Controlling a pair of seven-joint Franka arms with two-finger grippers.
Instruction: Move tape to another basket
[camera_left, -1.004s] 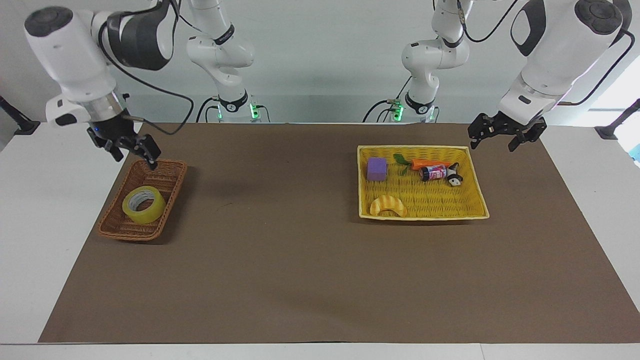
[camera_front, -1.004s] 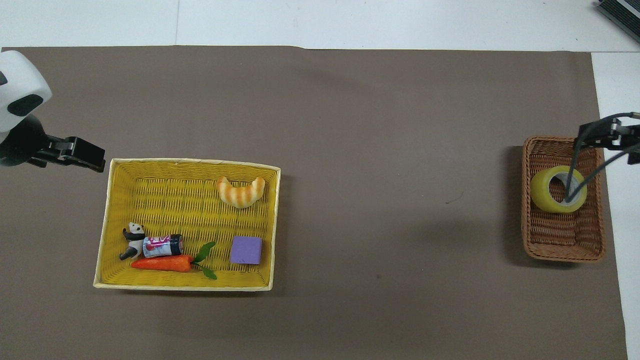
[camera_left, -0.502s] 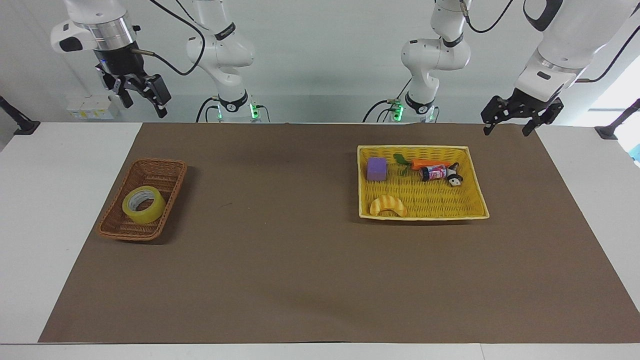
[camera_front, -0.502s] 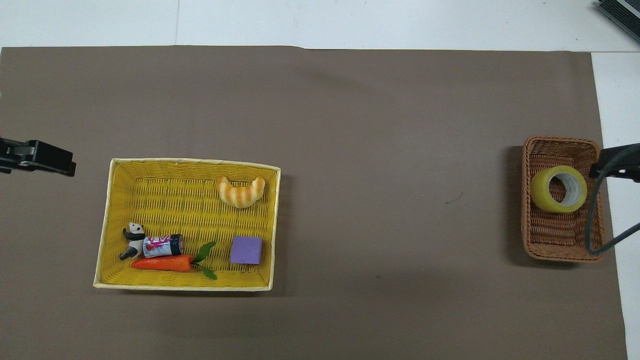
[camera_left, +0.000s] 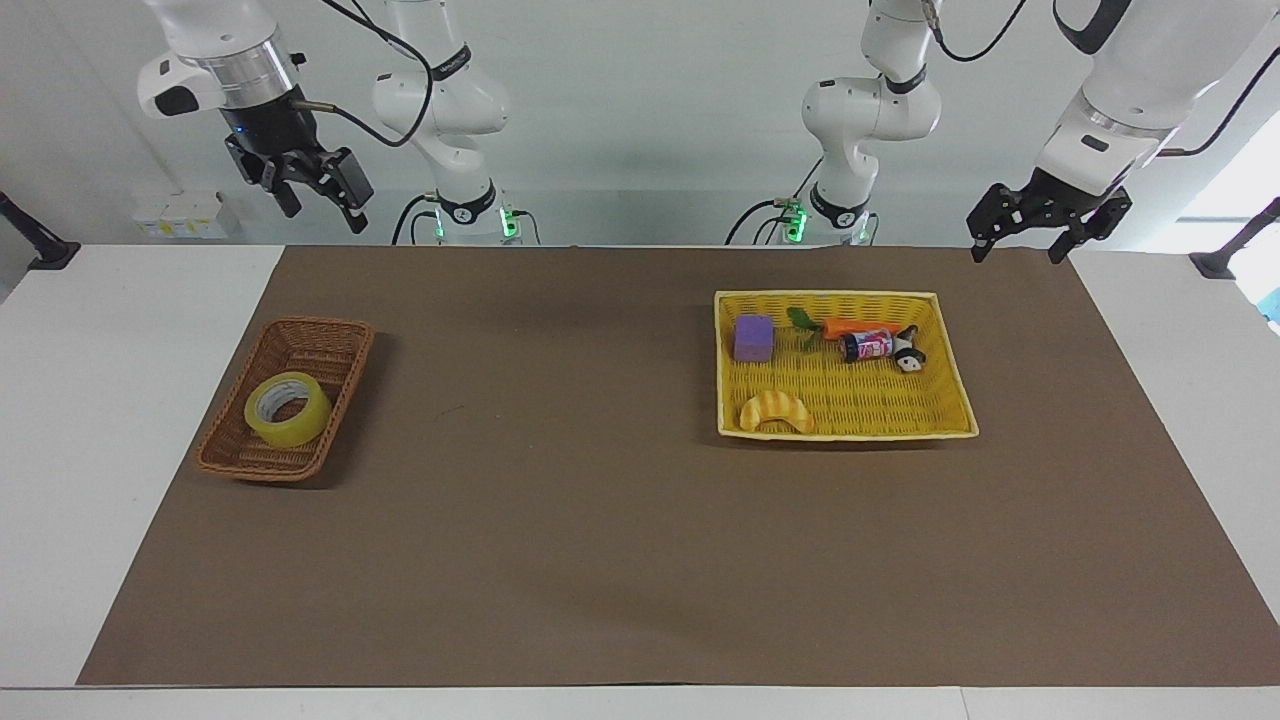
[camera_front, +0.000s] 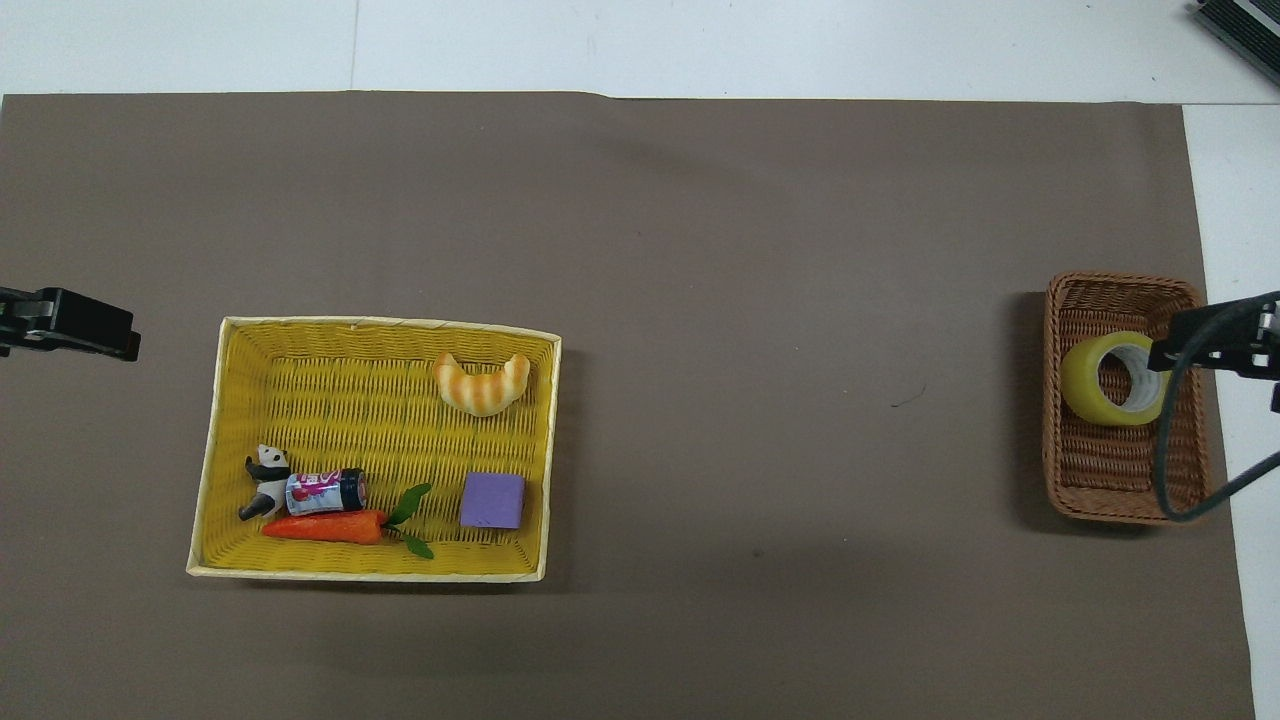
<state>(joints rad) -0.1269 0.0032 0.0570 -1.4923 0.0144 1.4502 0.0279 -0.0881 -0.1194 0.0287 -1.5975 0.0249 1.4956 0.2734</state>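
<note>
Two tools raised with fingers apart: right tool (camera_left: 315, 195) over the desk's (camera_left: 600, 500) right-arm end, closest to the tape (camera_left: 300, 428) lying tilted in the brown wicker basket (camera_left: 310, 325), left tool (camera_left: 1028, 232) waiting by the yellow basket (camera_left: 830, 294).

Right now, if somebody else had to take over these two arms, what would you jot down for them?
Right gripper: open, holding nothing, raised above the wicker basket's end of the table.
Left gripper: open, holding nothing, waiting high near the yellow basket.
Tape: lies in the wicker basket.
Done: tape sits in a basket, unheld.
Left: nothing visible, if that was the target basket.
</note>
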